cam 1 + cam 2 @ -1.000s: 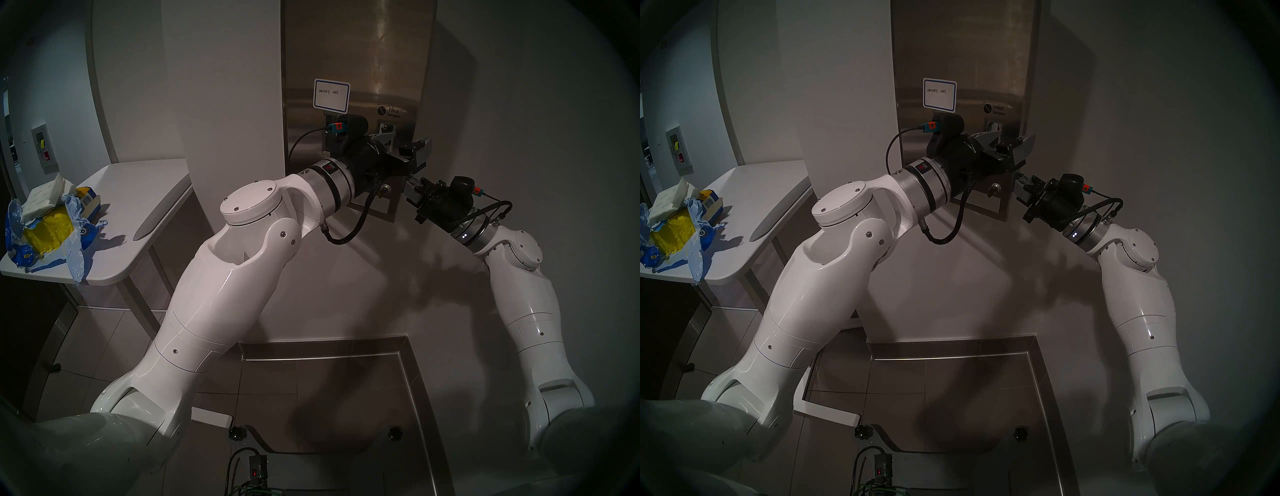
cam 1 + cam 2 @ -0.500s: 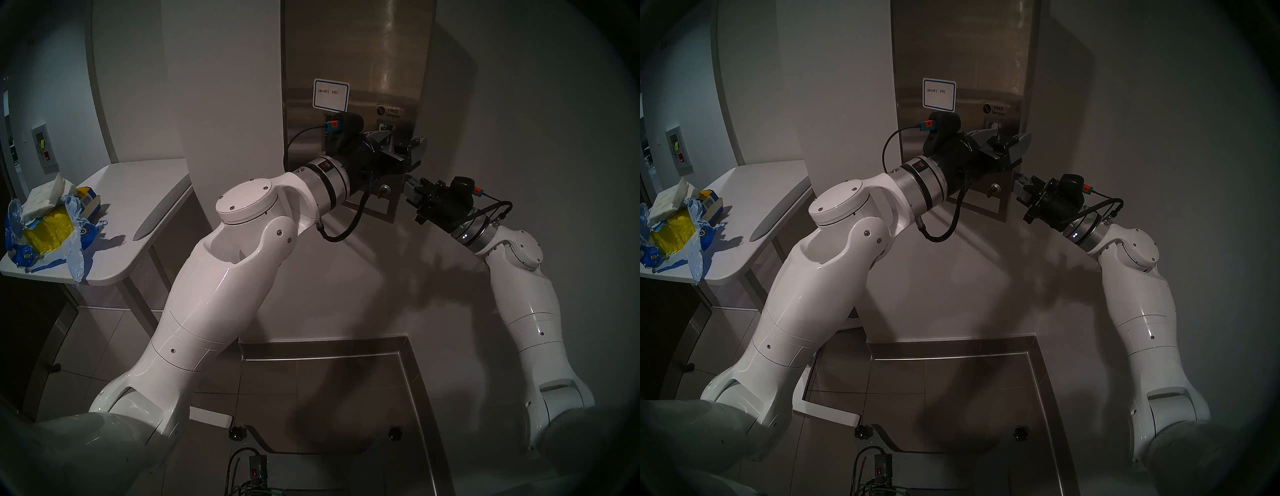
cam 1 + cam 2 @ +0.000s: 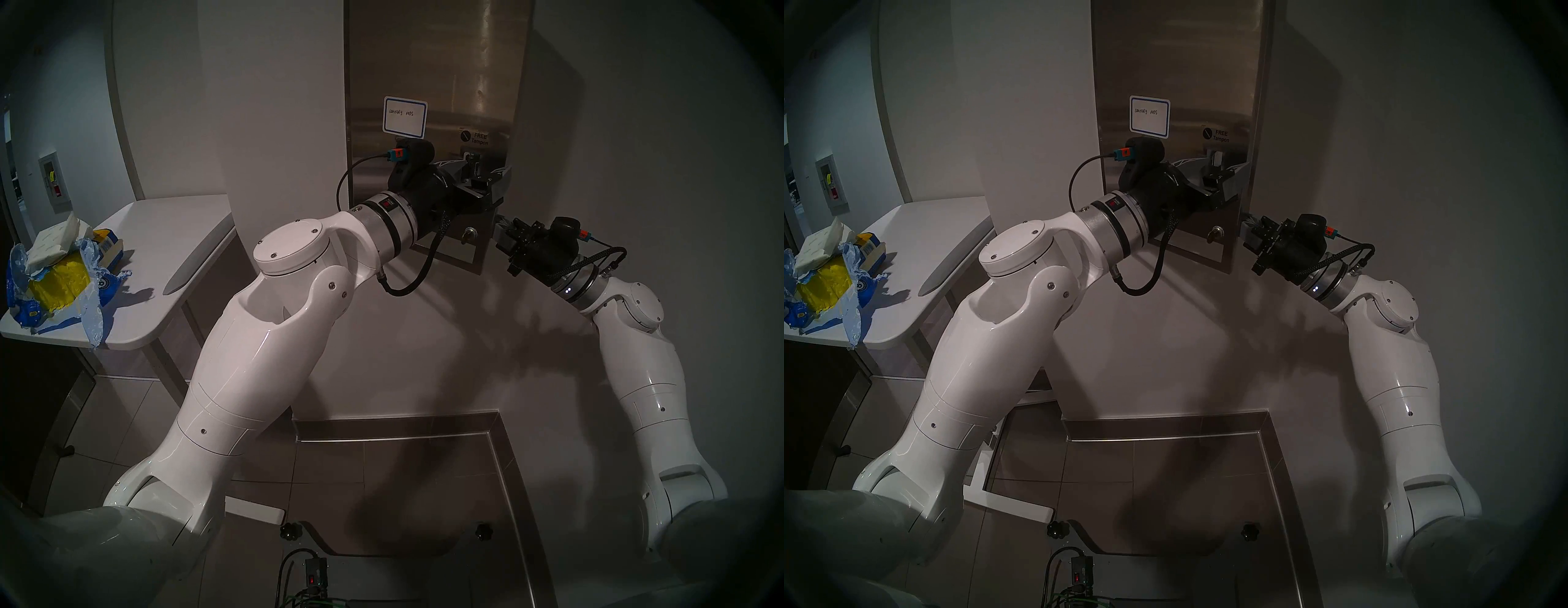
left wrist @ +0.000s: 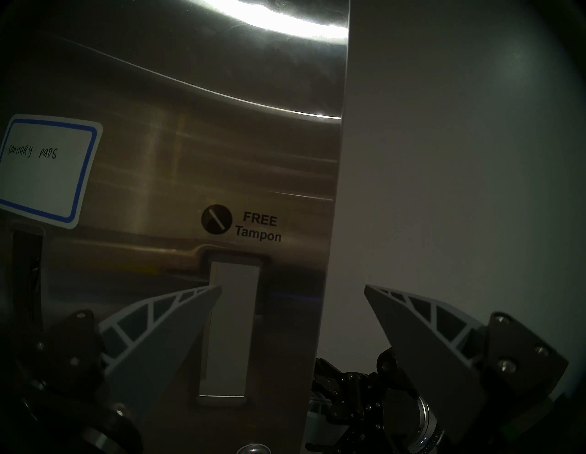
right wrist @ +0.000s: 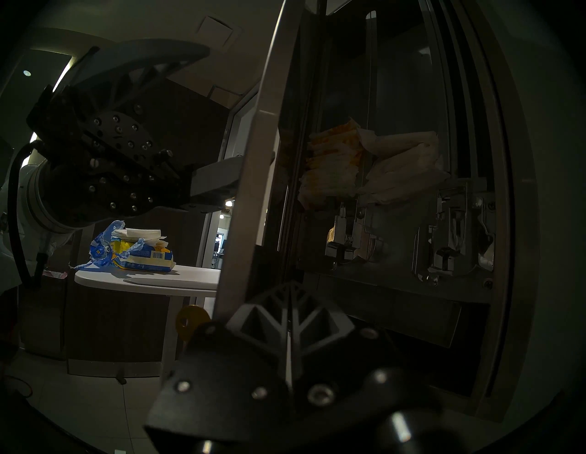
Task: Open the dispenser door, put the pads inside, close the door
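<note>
Left wrist view: left fingers point(image 4: 293, 287) spread wide, astride the right edge of the dispenser door point(image 4: 196, 158). Right fingers point(image 5: 288, 304) clenched empty beside that door, ajar. White pads point(image 5: 402, 165) stacked inside, behind it.

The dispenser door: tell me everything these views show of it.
The dispenser door is a tall brushed-steel panel, ajar at its right edge, so the right wrist view looks past that edge to stacked pads inside. Its front carries a blue-bordered handwritten label, "FREE Tampon" print, an open rectangular slot, and a key in the lock near the bottom. The open left claw straddles the free edge; contact is unclear.
</note>
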